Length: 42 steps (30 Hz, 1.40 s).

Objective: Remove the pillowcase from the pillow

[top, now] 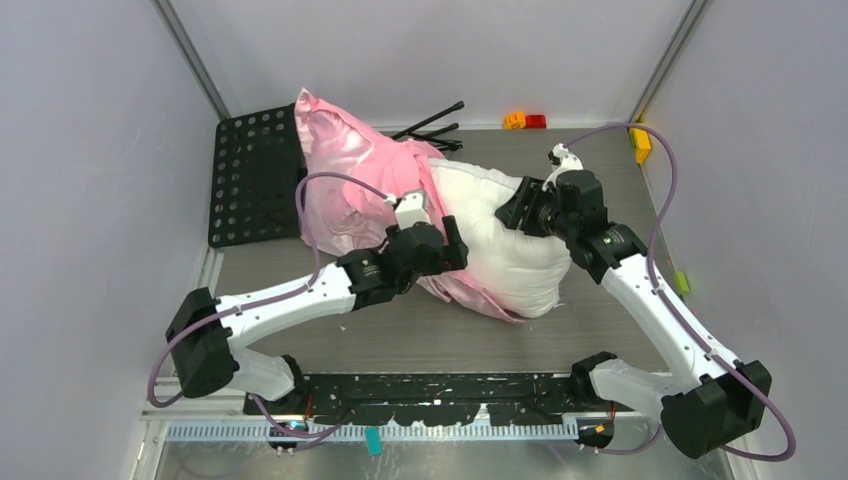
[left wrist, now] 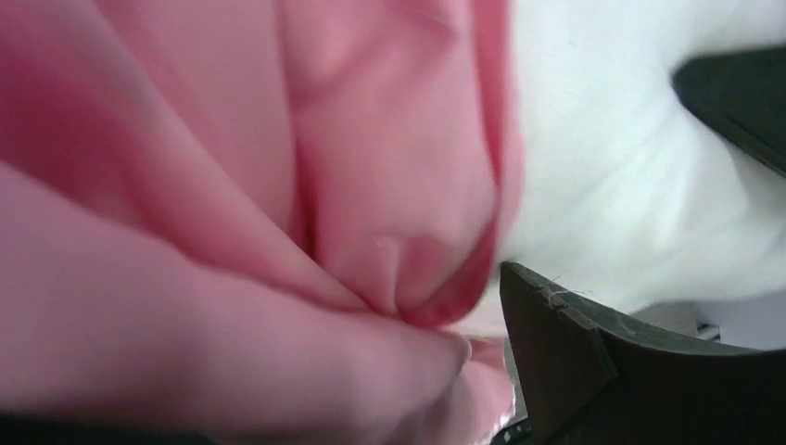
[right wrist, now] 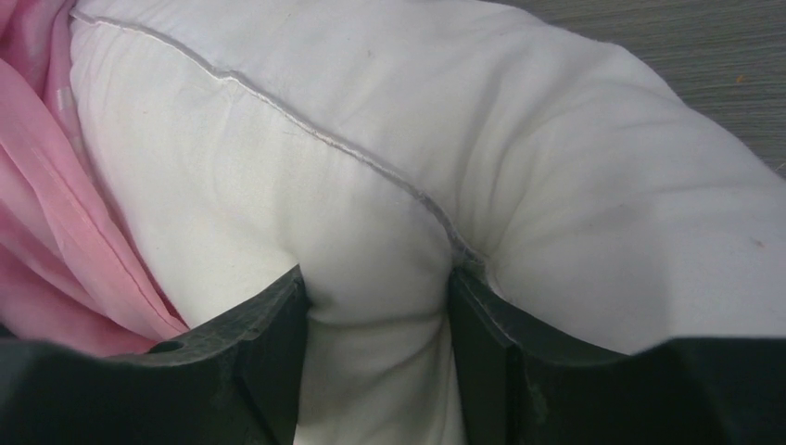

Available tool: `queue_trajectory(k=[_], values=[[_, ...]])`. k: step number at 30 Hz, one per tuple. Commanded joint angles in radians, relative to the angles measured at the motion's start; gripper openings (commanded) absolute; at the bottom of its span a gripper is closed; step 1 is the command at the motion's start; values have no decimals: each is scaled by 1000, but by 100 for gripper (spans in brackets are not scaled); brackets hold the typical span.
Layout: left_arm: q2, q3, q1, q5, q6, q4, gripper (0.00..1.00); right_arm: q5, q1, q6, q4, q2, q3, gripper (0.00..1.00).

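The pink satin pillowcase (top: 340, 170) is bunched over the far left end of the white pillow (top: 500, 250), whose near right half lies bare. My left gripper (top: 455, 245) is at the pillowcase's edge, jaws spread. In the left wrist view pink pillowcase folds (left wrist: 278, 185) bulge between the jaws; only one dark finger (left wrist: 575, 371) shows, beside the white pillow (left wrist: 630, 167). My right gripper (top: 515, 210) presses into the pillow's far side. Its jaws (right wrist: 375, 315) squeeze a fold of the pillow (right wrist: 371, 139) near the seam, with the pillowcase (right wrist: 56, 232) at the left.
A black perforated plate (top: 255, 175) lies at the back left, partly under the pillowcase. Thin black rods (top: 430, 125) stick out behind the pillow. Small orange and red blocks (top: 525, 121) sit by the back wall, and a yellow piece (top: 640, 145) by the right wall.
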Motion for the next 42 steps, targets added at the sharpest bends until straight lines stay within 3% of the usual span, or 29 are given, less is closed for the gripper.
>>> queue_trajectory(k=[1,3,5,7,8,15,20,23,28,30,32,34,36,42], values=[[-21,-52,81,16,-23,120,80,-27,18,24,-116,-20,-37,48],[-39,-92,132,7,-13,106,53,26,18,26,-140,-25,-30,24],[-92,-170,182,-22,-14,101,25,147,16,38,-172,-37,-21,6],[-159,-230,258,-30,1,75,4,243,14,49,-185,-61,-19,0],[-197,-252,301,-37,22,48,0,286,12,51,-185,-79,-20,0],[-495,-352,671,-36,138,-97,0,489,-17,57,-206,-185,13,0],[-583,-335,902,4,145,-183,0,584,-49,61,-212,-215,49,0],[-602,-312,937,97,176,-175,0,584,-68,40,-220,-177,86,0],[-618,-285,935,459,213,-55,0,441,-90,62,-242,-34,198,0],[-581,-256,921,604,180,-32,0,300,-94,69,-239,26,254,17],[-526,-257,901,756,152,46,0,131,-94,63,-233,85,305,57],[-447,-255,899,879,124,96,0,56,-86,55,-239,133,351,77],[-381,-240,898,951,129,98,0,111,-60,22,-283,150,387,85],[-273,-227,897,974,173,47,0,401,80,-117,-394,134,497,87]])
